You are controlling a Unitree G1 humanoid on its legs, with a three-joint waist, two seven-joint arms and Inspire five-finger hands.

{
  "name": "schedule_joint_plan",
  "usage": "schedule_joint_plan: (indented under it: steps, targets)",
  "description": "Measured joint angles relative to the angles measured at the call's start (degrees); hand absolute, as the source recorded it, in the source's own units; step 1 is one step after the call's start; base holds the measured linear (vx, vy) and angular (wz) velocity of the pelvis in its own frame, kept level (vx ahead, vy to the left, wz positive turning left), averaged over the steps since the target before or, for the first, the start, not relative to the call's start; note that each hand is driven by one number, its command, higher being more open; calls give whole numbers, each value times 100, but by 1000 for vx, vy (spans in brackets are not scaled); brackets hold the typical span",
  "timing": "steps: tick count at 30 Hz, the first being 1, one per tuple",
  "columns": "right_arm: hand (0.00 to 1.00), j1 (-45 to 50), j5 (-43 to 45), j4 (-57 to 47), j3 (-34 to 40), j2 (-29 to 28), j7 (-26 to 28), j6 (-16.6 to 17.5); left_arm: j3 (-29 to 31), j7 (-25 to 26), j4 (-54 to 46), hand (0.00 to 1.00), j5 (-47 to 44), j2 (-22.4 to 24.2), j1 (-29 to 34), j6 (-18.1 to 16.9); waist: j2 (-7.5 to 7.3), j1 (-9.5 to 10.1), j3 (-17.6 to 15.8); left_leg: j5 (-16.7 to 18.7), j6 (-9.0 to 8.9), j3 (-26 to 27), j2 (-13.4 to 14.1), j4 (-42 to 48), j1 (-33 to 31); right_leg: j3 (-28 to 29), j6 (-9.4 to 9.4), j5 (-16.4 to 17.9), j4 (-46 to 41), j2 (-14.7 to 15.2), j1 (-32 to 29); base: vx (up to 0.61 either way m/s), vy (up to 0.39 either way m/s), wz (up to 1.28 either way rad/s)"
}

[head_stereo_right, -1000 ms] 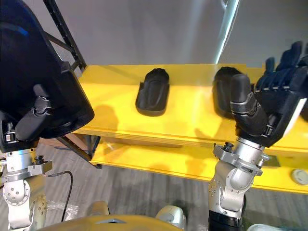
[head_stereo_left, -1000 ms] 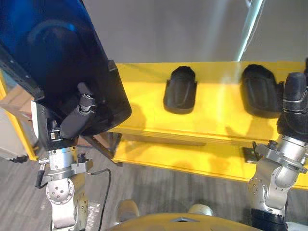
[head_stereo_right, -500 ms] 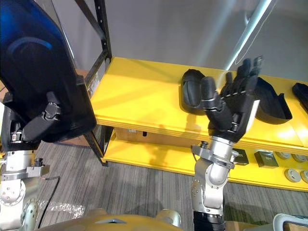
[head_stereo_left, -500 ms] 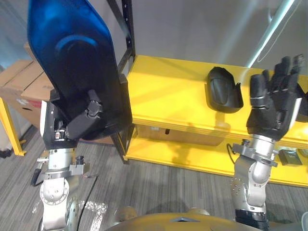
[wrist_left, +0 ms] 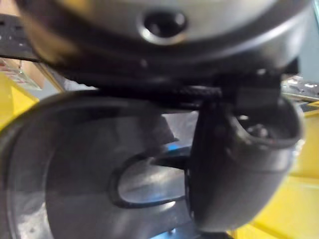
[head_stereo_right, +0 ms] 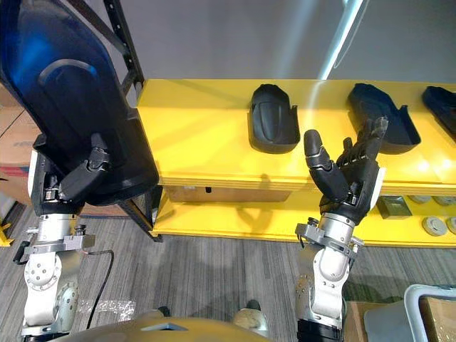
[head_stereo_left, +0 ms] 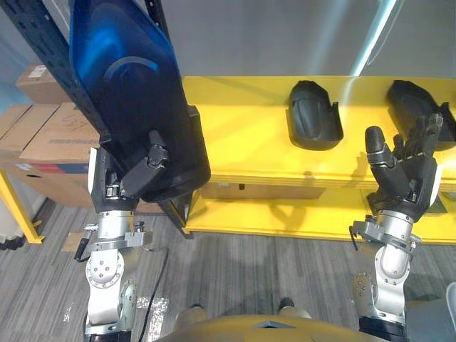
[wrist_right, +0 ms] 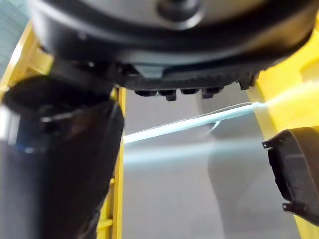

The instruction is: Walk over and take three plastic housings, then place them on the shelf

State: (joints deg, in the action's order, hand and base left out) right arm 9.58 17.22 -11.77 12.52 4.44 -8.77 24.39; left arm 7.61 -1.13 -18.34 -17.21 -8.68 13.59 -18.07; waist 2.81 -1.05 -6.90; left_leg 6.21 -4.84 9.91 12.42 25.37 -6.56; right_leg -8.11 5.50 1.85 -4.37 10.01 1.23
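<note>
1. The shelf (head_stereo_right: 206,135) shows its yellow top board to you. The whole view has swung since a second ago and now takes in the shelf's left post and lower board. That is your head camera moving, not the shelf.
2. The held housing (head_stereo_left: 132,92) is dark and glossy. It stands upright in front of the shelf's left post, raised above the top board and clear of it. It is carried just as it was a second ago, so this one is not yet placed.
3. The cardboard boxes (head_stereo_left: 50,142) sit left of the shelf.
4. The nearer placed housing (head_stereo_right: 274,117) and the farther placed housing (head_stereo_right: 381,117) lie on the shelf's top board, well apart. A third dark shape (head_stereo_right: 443,107) at the shelf's right end is probably another.
5. Your left hand (head_stereo_left: 146,160) keeps its thumb clamped across the held housing's lower part.
6. Your right hand (head_stereo_right: 349,182) is spread wide and empty. Half a second ago it stood higher; now it stands before the shelf's front edge. The bare board left of the nearer placed housing looks like your spot.
</note>
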Motion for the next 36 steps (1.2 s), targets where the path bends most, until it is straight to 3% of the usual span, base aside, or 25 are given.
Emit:
schedule_joint_plan:
  steps: [2, 4, 5, 6, 7, 8, 9, 10, 12, 15, 19, 22, 25, 28, 32, 36]
  targets:
    - [100, 204, -4, -6, -82, 0, -8, 24, 7, 78, 16, 0, 146, 37, 51, 155, 145, 55, -143, -94, 176, -272, 250, 1172, -361, 93, -152, 132, -63, -178, 201, -62, -52, -34]
    - [100, 327, -16, -7, -98, -23, -50, 28, 6, 101, 15, 0, 240, 32, 57, 214, 117, 63, -179, -98, 289, -265, 316, 1407, -506, 222, -229, 162, -36, -169, 292, 43, 16, -17]
    - [100, 335, -36, -15, -111, -31, -203, 55, -40, 114, 9, 0, 255, 29, 45, 217, 130, 35, -146, 96, 269, -214, 200, 653, -294, 268, -234, 150, -56, -105, 229, 60, 54, -14]
    - [100, 331, -101, -27, -103, -3, -328, 83, -79, 139, -12, 0, 264, 32, 39, 217, 180, 17, -111, -7, 311, -181, 118, 39, -116, 328, -208, 143, -113, -101, 131, 21, 108, -37]
    - [100, 331, -255, -30, -54, 30, -522, 93, -119, 174, -50, 0, 263, 17, 22, 213, 279, 25, -60, -40, 136, -74, 42, -814, 220, 469, -74, 199, -314, -117, -101, 9, 108, -38]
    - [100, 402, -378, -31, -57, -12, -665, 87, -121, 194, -47, 0, 258, -8, -44, 225, 286, -56, -46, -81, -67, 89, -55, -1193, 398, 533, -32, 227, -391, -75, -221, 18, 107, -39]
    - [100, 465, -409, -31, -61, -38, -716, 78, -121, 216, -47, 0, 257, -27, -72, 230, 241, -64, -64, -92, -90, 151, -106, -1279, 453, 569, -16, 217, -390, -32, -224, 57, 83, -32]
    - [100, 660, -400, -19, -55, -98, -779, 50, -120, 264, -47, 0, 248, -57, -127, 286, 151, -72, -84, -108, -118, 288, -180, -1383, 564, 676, 126, 125, -397, 40, -226, 62, 88, -34]
    - [100, 1058, -393, 114, 13, -349, -814, -5, -115, 344, -51, 0, 206, -101, -213, 513, 3, -106, -24, -109, -123, 442, -287, -1546, 725, 735, 166, 105, -384, 143, -217, 67, 92, -30]
    - [100, 1276, -476, 1166, 89, -579, -906, -144, -115, 511, -87, 0, 204, -172, -287, 915, -169, -257, 79, -107, -125, 577, -354, -1665, 810, 834, 222, 70, -306, 197, -220, 44, 55, -17]
    - [100, 1274, -566, 2661, 385, -644, -960, -539, -125, 596, -66, 0, 163, -184, -460, 1306, -141, -253, 83, -88, -157, 603, -335, -1667, 797, 831, 305, 12, -231, 188, -213, 4, 6, -2]
    - [100, 1285, -514, 3797, 723, -640, -971, -784, -124, 697, 19, 0, -53, -221, -578, 1502, -11, -246, 162, -57, -210, 604, -292, -1666, 750, 794, 307, -17, -174, 158, -212, -4, -3, 2]
    - [100, 1236, -446, 4567, 890, -546, -760, -1042, -124, 826, 412, 0, -593, -447, -1215, 1729, 11, -232, 169, -76, -251, 577, -264, -1730, 617, 747, 284, -127, -14, 123, -246, -47, -8, 7]
    - [100, 1075, -436, 5006, 828, -394, -344, -1251, -124, 1002, 1105, 0, -935, -820, -2059, 1876, -87, -247, 73, -193, -277, 578, -263, -1801, 437, 748, 264, -214, -2, 109, -450, -65, -7, 2]
    - [100, 722, -412, 5258, 644, -255, -5, -1359, -136, 1132, 1967, 0, -995, -1445, -3028, 2051, -241, -298, -249, -360, -271, 600, -251, -1889, 272, 778, 262, -367, 54, 76, -670, -55, -13, 0]
    - [100, 619, -227, 5273, 438, -71, 270, -1401, -130, 1110, 2564, 0, -1388, -1799, -3593, 2357, -233, -316, -380, -375, -260, 638, -251, -1886, 199, 836, 274, -392, 55, 71, -765, 0, 0, -2]
